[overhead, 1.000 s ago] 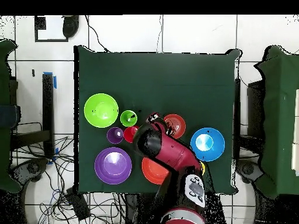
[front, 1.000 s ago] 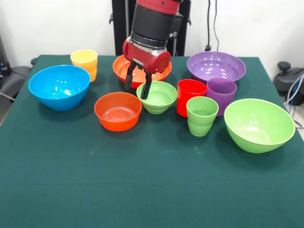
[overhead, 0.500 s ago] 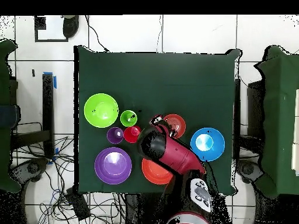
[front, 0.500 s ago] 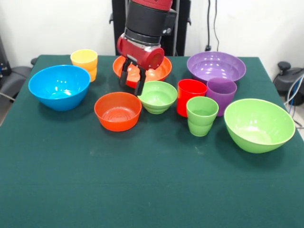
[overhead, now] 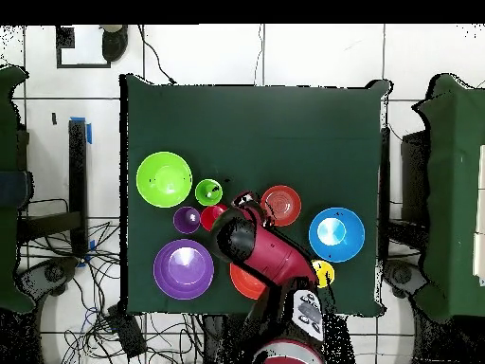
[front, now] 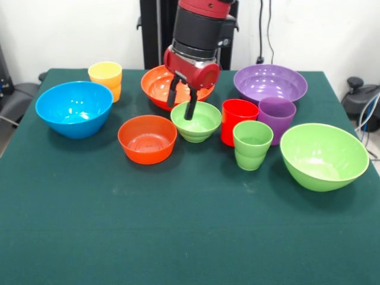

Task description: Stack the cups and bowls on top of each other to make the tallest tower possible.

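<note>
Hovering over the small green bowl [front: 196, 121], the gripper [front: 182, 103] is held open and empty; a rim grasp is needed next.

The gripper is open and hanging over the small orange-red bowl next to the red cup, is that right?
Not quite. In the front view the open gripper hangs over the small light-green bowl, which sits beside the red cup; the small orange-red bowl lies to its other side.
</note>
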Robot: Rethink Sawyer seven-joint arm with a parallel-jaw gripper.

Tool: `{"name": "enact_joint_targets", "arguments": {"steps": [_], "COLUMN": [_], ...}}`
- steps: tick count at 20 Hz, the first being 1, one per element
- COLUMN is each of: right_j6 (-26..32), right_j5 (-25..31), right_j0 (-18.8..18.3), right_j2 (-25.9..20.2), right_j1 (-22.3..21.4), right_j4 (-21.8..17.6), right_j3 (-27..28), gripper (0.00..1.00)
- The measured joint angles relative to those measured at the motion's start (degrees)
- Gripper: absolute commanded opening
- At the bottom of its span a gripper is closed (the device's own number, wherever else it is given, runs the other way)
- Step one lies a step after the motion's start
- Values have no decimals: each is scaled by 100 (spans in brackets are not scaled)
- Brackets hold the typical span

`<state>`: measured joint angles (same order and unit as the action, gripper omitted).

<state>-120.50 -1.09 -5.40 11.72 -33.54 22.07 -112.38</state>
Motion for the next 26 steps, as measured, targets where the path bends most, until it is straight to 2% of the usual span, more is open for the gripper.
{"name": "enact_joint_targets", "arguments": {"steps": [9, 26], "right_j6": [-401, -404], "right_j5": [0, -128], "right_j0": [201, 70], "right_j2": [-12, -106], "right_j1": [140, 143], "right_j4": [119, 121], "right_j3": [-4, -4], "gripper": [100, 100]}}
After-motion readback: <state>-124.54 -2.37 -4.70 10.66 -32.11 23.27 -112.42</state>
